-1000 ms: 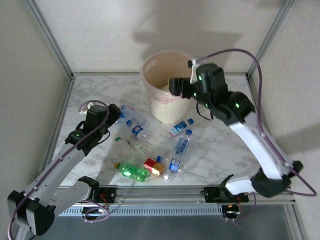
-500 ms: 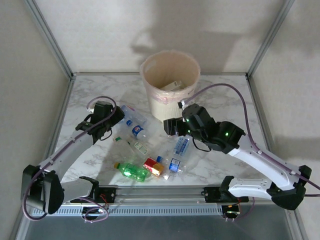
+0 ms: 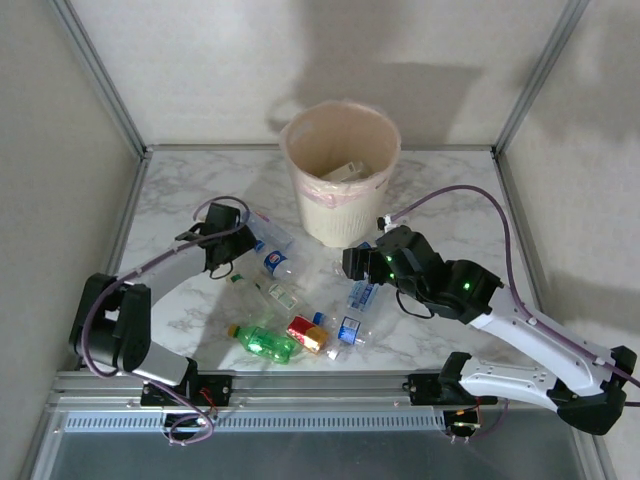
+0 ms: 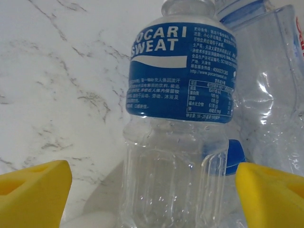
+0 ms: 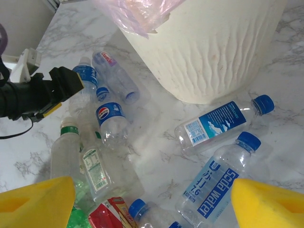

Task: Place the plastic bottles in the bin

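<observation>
Looking through the left wrist camera, I see my left gripper [image 4: 152, 190] with its yellow fingers [image 4: 33, 190] spread wide either side of a clear plastic bottle with a blue Pocari Sweat label [image 4: 178, 95], gripping nothing. My right gripper [image 5: 152, 199] hangs equally wide and empty-handed above a clear blue-capped soda water bottle [image 5: 213, 183]. Other small plastic bottles [image 3: 265, 342] lie scattered on the white marble table [image 3: 450, 200], just in front of the round cream wastebasket with a pinkish liner [image 3: 340, 205]
</observation>
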`<state>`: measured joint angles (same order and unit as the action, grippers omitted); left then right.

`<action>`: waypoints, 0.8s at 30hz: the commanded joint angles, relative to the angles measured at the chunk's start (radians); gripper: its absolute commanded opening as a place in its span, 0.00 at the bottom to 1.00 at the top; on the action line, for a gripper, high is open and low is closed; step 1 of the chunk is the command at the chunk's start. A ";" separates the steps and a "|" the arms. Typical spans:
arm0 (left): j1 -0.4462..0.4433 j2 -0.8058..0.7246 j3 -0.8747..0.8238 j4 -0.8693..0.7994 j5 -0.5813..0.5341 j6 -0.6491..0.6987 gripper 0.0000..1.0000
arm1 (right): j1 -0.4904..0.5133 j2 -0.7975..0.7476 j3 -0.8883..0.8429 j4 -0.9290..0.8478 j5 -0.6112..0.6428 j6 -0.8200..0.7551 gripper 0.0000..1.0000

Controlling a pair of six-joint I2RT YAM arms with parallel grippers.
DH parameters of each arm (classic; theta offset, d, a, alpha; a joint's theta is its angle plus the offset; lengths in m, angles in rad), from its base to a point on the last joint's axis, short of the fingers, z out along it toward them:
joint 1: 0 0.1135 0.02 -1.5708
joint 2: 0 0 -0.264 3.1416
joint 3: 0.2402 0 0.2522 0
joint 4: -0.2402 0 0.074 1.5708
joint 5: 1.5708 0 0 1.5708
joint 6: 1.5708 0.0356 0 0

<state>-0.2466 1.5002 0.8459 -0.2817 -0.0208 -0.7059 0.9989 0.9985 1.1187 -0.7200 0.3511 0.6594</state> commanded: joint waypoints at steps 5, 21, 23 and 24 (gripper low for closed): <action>0.008 0.072 0.047 0.031 0.004 0.036 0.88 | 0.007 0.013 -0.017 0.037 0.025 0.019 0.86; 0.008 0.202 0.094 -0.004 -0.110 0.082 0.78 | 0.007 0.006 -0.073 0.112 0.036 0.000 0.85; 0.007 0.206 0.109 -0.018 -0.115 0.088 0.75 | 0.007 0.014 -0.065 0.107 0.035 0.010 0.84; 0.007 0.205 0.113 -0.020 -0.114 0.092 0.74 | 0.007 0.015 -0.059 0.104 0.034 0.015 0.84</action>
<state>-0.2466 1.6920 0.9253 -0.2676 -0.0895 -0.6395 0.9993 1.0180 1.0580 -0.6422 0.3588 0.6670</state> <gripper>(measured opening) 0.745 0.842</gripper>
